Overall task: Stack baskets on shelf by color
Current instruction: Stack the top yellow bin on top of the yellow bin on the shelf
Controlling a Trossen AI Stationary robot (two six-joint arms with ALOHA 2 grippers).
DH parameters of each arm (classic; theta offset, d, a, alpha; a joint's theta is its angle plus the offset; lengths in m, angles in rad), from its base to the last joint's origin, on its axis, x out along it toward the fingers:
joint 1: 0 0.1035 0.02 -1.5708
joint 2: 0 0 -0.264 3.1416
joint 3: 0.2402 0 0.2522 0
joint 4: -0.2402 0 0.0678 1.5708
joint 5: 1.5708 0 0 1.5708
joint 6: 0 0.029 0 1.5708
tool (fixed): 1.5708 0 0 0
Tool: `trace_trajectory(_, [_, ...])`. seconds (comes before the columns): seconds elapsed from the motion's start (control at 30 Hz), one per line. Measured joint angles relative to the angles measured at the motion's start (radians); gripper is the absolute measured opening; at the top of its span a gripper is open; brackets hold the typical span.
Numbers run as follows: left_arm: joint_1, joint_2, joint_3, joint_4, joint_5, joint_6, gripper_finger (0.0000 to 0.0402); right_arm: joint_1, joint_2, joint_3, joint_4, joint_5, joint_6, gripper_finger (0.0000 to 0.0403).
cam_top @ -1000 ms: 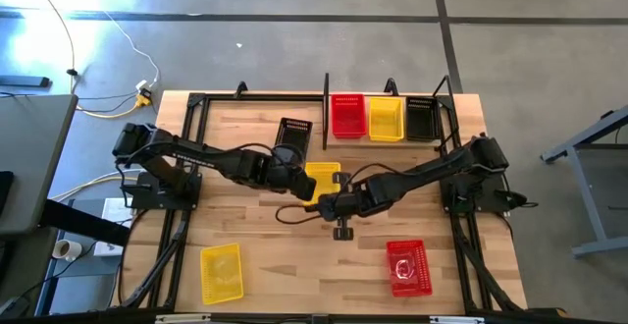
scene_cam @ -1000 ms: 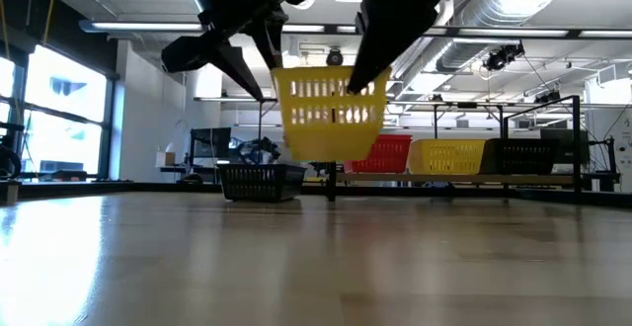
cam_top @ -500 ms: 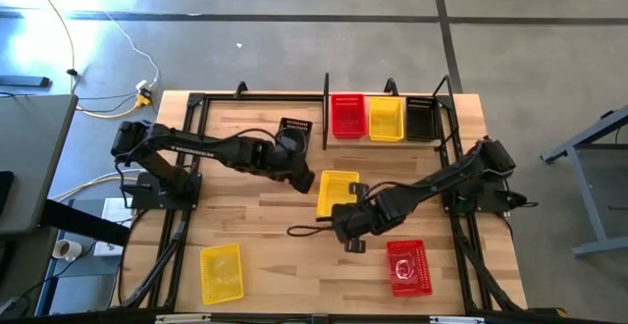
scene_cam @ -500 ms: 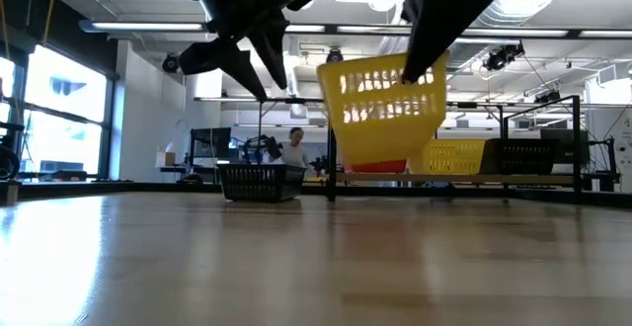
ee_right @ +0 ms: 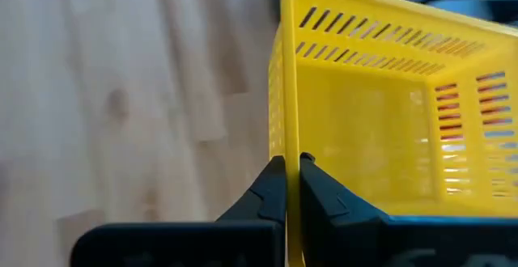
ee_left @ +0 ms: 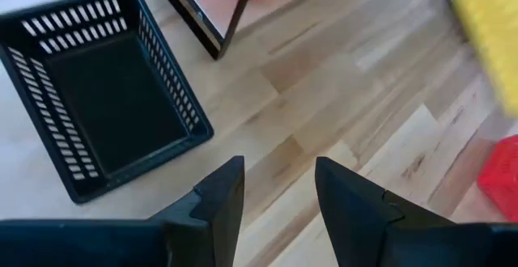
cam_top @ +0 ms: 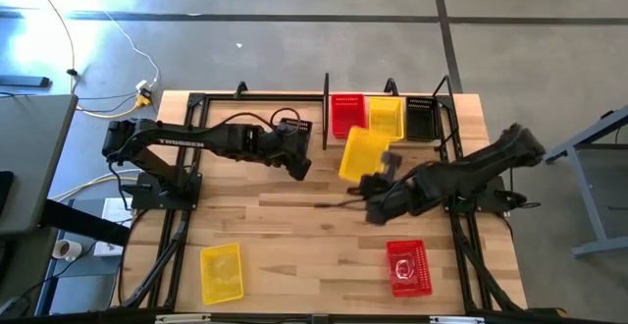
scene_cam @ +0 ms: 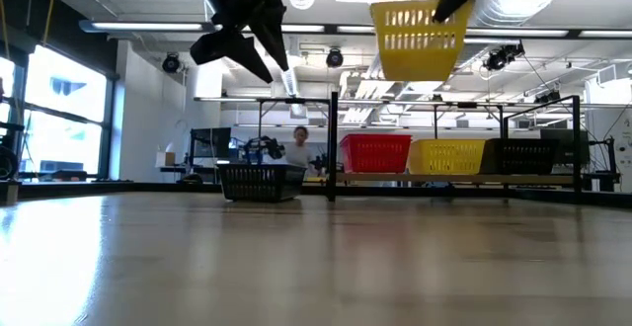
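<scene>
Bright, even overhead light. Window glare on floor (cam_top: 108, 0) upper left in high view. Low view backlit, arms silhouetted. Yellow basket (ee_left: 486, 32) motion-blurred in left wrist view.

A grey concrete floor (cam_top: 245, 29) surrounds the wooden tabletop (cam_top: 265, 236). Large windows (scene_cam: 49, 109) glow at left; ceiling ducts (scene_cam: 553, 10) run overhead. A person (scene_cam: 299, 148) sits far behind.
</scene>
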Motion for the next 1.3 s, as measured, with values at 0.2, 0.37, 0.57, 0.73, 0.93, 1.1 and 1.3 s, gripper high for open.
trace_trajectory(0.2, [0.033,-0.004,0.0,-0.001,0.036,0.073,0.0142,-0.089,-0.239,-0.172,0.04,0.081,-0.058,0.0])
trace_trajectory(0.37, [0.061,-0.003,0.0,-0.002,0.068,0.117,0.0141,-0.215,-0.433,-0.328,0.164,0.056,-0.246,0.0])
trace_trajectory(0.57, [0.085,-0.003,0.0,-0.002,0.079,0.14,0.0141,-0.401,-0.596,-0.476,0.313,-0.032,-0.616,0.0])
trace_trajectory(0.73, [0.095,-0.003,0.0,-0.002,0.081,0.164,0.0141,-0.573,-0.652,-0.57,0.385,-0.199,-0.838,0.0])
trace_trajectory(0.93, [0.098,-0.003,0.0,-0.002,0.08,0.164,0.014,-0.737,-0.654,-0.657,0.486,-0.327,-0.986,0.0])
trace_trajectory(1.1, [0.098,-0.003,0.0,-0.002,0.08,0.163,0.014,-0.827,-0.635,-0.692,0.565,-0.432,-1.099,0.0])
trace_trajectory(1.3, [0.098,-0.003,0.0,-0.002,0.08,0.162,0.0141,-0.912,-0.592,-0.693,0.567,-0.519,-1.194,0.0])
